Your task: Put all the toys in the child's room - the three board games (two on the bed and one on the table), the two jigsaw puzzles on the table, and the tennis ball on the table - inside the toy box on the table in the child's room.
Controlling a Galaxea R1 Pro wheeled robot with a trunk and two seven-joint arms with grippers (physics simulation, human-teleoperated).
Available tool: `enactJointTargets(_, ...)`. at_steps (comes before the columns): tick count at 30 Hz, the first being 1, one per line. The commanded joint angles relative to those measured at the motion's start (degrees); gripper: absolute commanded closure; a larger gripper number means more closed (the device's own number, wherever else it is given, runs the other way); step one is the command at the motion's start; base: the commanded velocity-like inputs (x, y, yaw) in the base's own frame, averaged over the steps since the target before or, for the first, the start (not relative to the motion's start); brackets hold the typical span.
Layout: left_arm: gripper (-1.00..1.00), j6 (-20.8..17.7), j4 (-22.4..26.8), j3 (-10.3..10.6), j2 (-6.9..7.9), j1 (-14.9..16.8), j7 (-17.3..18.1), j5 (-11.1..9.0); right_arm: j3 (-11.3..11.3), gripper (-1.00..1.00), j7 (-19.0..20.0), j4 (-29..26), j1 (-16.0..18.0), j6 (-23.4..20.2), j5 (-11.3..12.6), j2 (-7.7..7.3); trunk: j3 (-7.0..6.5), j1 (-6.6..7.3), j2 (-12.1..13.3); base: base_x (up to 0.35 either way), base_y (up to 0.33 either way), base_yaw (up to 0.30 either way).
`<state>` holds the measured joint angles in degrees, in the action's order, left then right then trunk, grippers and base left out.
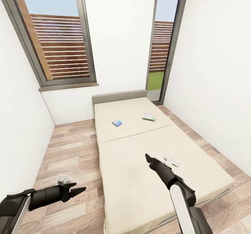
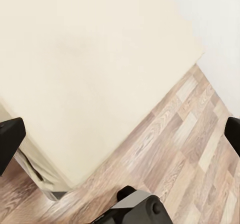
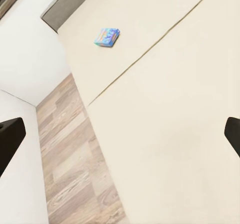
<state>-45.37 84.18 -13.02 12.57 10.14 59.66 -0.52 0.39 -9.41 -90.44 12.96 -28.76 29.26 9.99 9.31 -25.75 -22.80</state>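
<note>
Two board games lie on the far section of the bed [image 1: 139, 178]: a small blue box [image 1: 116, 122] and a white-green box [image 1: 149, 117] to its right. My right gripper [image 1: 148, 158] hovers open over the near mattress section, well short of both boxes. In the right wrist view the blue box [image 3: 107, 36] lies far ahead between the spread fingers [image 3: 10, 139]. My left gripper [image 1: 79, 191] is open above the wood floor, left of the bed. The left wrist view looks down on the mattress corner [image 2: 90, 59]. The table, toy box, jigsaw puzzles and tennis ball are out of view.
White walls close in on both sides. Tall dark-framed windows [image 1: 59, 39] stand behind the grey headboard [image 1: 118, 96]. A wide strip of wood-plank floor [image 1: 73, 150] runs left of the bed, and a narrower one [image 1: 209, 147] runs along its right.
</note>
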Motion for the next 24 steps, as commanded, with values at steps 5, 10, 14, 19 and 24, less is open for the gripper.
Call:
enactJointTargets(5,-1.00,1.1,0.0,-0.1,0.00,0.1,0.2,0.0,0.0,-1.00,-0.5,-0.1,0.1,-0.2,0.6,0.01,0.12,-0.04,-0.1,0.000,0.023,0.000)
enactJointTargets(10,-1.00,2.7,0.0,-0.2,0.00,0.1,0.2,0.0,-0.2,-1.00,-0.4,-0.1,0.1,-0.2,0.6,0.01,0.12,-0.04,-0.1,0.000,0.180,-0.007)
enactJointTargets(14,-1.00,18.9,0.0,-0.3,0.06,0.1,0.2,-0.1,-0.3,-1.00,-0.4,-0.1,0.1,-0.2,0.6,0.01,0.05,-0.04,-0.1,0.000,0.102,-0.144)
enactJointTargets(19,-1.00,19.0,0.0,-0.4,0.08,0.1,0.3,-0.1,-0.3,-1.00,-0.4,-0.1,0.1,-0.2,0.6,0.01,-0.04,-0.04,-0.1,0.000,0.023,-0.122)
enactJointTargets(24,-1.00,18.8,0.0,-0.5,0.07,0.1,0.2,-0.1,-0.2,-1.00,-0.4,-0.1,0.0,-0.2,0.6,0.01,-0.05,-0.04,-0.1,0.000,0.099,-0.011)
